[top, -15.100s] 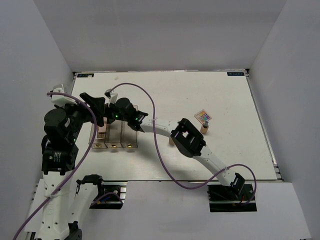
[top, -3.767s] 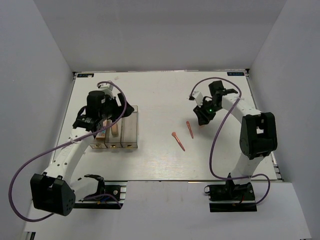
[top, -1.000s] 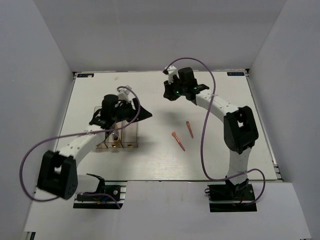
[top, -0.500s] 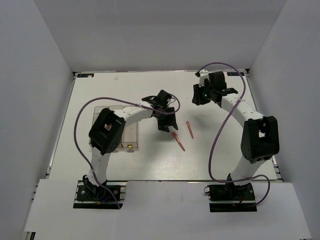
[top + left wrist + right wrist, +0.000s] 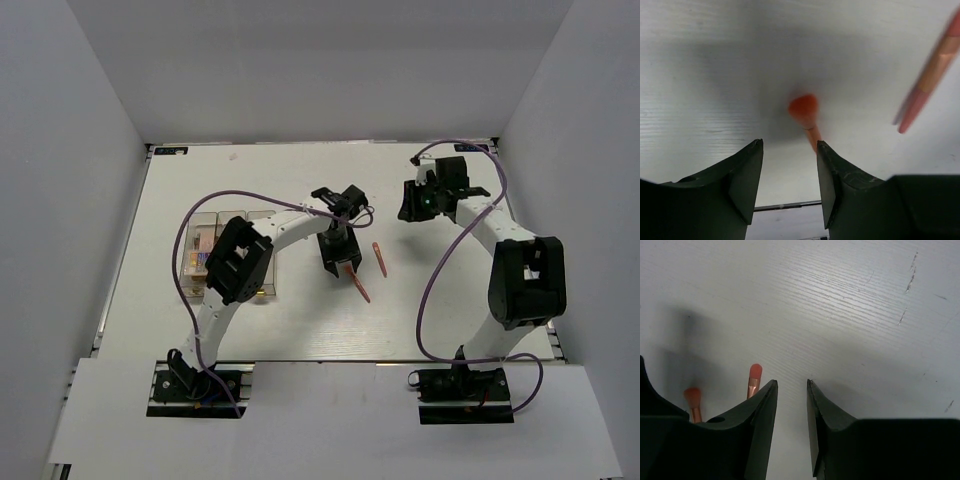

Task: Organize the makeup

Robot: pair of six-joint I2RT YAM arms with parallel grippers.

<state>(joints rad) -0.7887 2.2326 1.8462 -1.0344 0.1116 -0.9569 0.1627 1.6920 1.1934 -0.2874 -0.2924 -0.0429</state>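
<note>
Two thin coral-pink sticks lie mid-table: one (image 5: 357,285) under my left gripper (image 5: 338,260), the other (image 5: 380,258) just to its right. In the left wrist view the gripper (image 5: 789,143) is open and low over the table. The nearer stick (image 5: 805,112) has its rounded tip just ahead of the jaws, its shaft running toward the right finger (image 5: 832,175). The other stick (image 5: 932,70) lies off to the right. My right gripper (image 5: 412,200) hovers at the back right, its jaws (image 5: 791,382) open a little on nothing. Both sticks (image 5: 754,380) (image 5: 692,401) show at its left.
The clear three-compartment box (image 5: 196,222) stands at the left of the table with palettes and bottles inside, partly covered by my left arm (image 5: 235,265). A purple cable arcs above each arm. White walls close the table on three sides.
My left arm has swung from the box to the middle and come down over the nearer stick, its jaws narrowing. My right gripper has drifted right, toward the back corner, and narrowed.
</note>
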